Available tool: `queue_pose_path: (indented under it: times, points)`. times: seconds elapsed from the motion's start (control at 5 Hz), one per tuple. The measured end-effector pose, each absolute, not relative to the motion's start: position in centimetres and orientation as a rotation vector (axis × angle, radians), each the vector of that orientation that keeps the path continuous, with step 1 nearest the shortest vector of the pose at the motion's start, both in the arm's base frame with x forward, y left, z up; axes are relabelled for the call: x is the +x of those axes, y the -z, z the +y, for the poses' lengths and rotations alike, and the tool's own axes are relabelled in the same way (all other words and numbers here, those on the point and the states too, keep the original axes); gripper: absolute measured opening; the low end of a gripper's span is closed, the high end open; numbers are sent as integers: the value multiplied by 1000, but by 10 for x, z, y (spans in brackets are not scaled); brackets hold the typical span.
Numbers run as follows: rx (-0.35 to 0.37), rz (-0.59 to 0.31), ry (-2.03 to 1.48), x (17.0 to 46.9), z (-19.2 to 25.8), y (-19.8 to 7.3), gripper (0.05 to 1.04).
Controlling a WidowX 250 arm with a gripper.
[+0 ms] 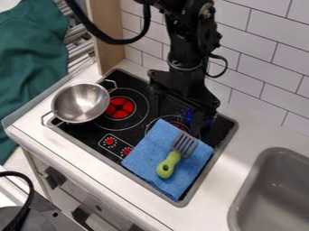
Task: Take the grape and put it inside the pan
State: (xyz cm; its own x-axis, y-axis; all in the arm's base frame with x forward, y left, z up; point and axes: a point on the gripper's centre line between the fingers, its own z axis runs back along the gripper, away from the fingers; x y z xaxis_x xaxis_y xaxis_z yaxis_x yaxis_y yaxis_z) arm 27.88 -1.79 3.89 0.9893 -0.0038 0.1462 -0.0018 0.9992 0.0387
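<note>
White rectangular tiles with dark grout cover the wall (274,56) across the far right side, meeting an upright light-wood panel (105,36) at far left. A white counter (256,119) holds a black stove top (136,128) with a grey rim and red-centred burners; a grey sink (240,194) is set in at near right. Light cabinet fronts (71,187) run below the near left edge. Farther left, dark green fabric (30,58) drapes beside metallic slats (77,40).

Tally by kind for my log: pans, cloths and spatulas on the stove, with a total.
Pans: 1, the silver metal pan
Cloths: 1, the blue cloth
Spatulas: 1, the green-handled spatula
Total: 3
</note>
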Motion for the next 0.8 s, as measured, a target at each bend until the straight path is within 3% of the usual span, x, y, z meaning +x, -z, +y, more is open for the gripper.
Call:
queue_pose_path:
  times: [0.2,0.8]
  points:
    - [42,-107,2,274,-17,-28,1007]
    - [10,-148,117,361,-31,-2,1007]
